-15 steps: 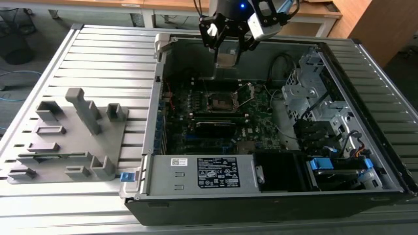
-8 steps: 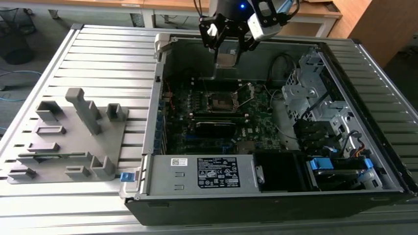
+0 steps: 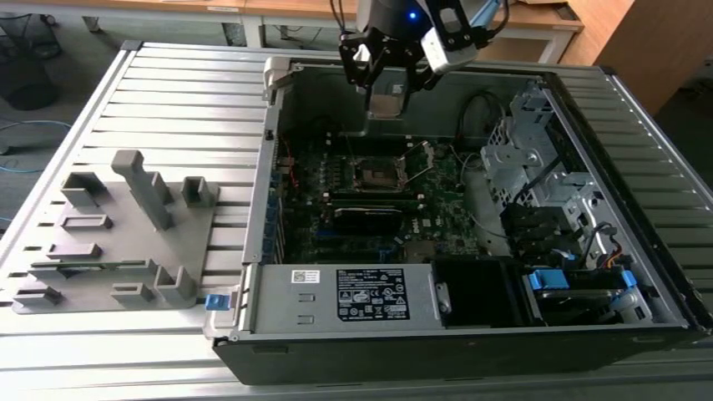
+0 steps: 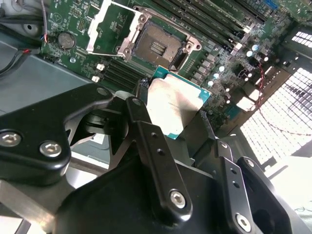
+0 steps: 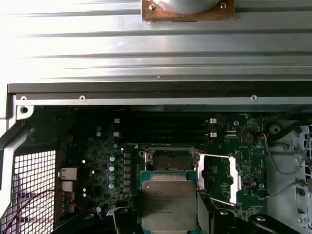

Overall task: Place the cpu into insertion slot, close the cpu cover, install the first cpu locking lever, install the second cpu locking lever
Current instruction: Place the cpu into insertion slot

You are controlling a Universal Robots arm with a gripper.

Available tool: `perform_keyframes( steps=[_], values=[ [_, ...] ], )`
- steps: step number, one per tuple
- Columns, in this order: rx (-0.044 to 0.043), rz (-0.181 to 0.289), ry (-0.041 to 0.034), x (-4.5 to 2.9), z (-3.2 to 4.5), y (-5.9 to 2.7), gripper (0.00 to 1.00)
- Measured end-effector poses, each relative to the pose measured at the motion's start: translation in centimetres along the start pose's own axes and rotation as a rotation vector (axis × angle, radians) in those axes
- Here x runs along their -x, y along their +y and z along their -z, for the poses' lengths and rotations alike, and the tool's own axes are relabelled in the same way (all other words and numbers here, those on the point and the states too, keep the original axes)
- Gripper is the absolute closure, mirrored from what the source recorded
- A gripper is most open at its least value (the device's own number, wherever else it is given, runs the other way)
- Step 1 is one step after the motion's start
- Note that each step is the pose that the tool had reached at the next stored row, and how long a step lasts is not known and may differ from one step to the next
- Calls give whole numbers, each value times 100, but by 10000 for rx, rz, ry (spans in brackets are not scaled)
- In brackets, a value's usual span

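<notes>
My pincer (image 3: pixel 388 96) is clamped on opposite edges of the one small, flat, square, silver-grey metal-topped cpu (image 4: pixel 178 105), at upper centre of the exterior view, clear above the green circuit board (image 4: pixel 63 19). I judge the chip light, stiff and fragile underneath, so the edges are the right hold. Count: one square dark insertion slot (image 4: pixel 157 47), bare, and one thin silvery cpu cover (image 4: pixel 109 24), swung open beside it.

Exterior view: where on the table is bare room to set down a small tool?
Bare: the ribbed metal table beyond the grey pegged fixture block, and the strip at the exterior view's right of the open dark computer case. Crowded: inside the case, where the hand holds the silver square cpu.
</notes>
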State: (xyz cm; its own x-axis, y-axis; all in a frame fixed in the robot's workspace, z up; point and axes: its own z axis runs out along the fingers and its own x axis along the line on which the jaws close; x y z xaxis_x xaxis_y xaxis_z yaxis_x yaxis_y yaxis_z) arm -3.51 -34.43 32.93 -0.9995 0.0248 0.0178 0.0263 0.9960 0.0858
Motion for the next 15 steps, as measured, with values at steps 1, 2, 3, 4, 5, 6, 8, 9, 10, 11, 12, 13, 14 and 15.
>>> perform_keyframes(
  steps=[1, 2, 3, 4, 5, 6, 8, 9, 10, 11, 12, 13, 14, 15],
  values=[
    [-4, 0, 0, 0, -10, -1, 46],
    [-7, 1, 0, 1, -18, -1, 46],
    [-10, 0, 0, 1, -23, -2, 46],
    [-11, 0, 0, 1, -26, -2, 46],
    [-12, 0, 1, 1, -27, -2, 46],
    [-12, 0, 0, 0, -27, -2, 46],
    [-11, 0, 0, 1, -27, -2, 46],
    [-11, 0, -1, 1, -28, -2, 46],
    [-11, 0, 0, 0, -28, -2, 46],
    [-12, 0, 0, 1, -28, -2, 46],
    [-9, 0, -2, 1, -32, -2, 46],
    [-8, 0, -2, 1, -37, -3, 46],
    [-9, 0, -1, 1, -40, -3, 46],
    [-11, 0, 0, 1, -42, -3, 46]
  ],
)
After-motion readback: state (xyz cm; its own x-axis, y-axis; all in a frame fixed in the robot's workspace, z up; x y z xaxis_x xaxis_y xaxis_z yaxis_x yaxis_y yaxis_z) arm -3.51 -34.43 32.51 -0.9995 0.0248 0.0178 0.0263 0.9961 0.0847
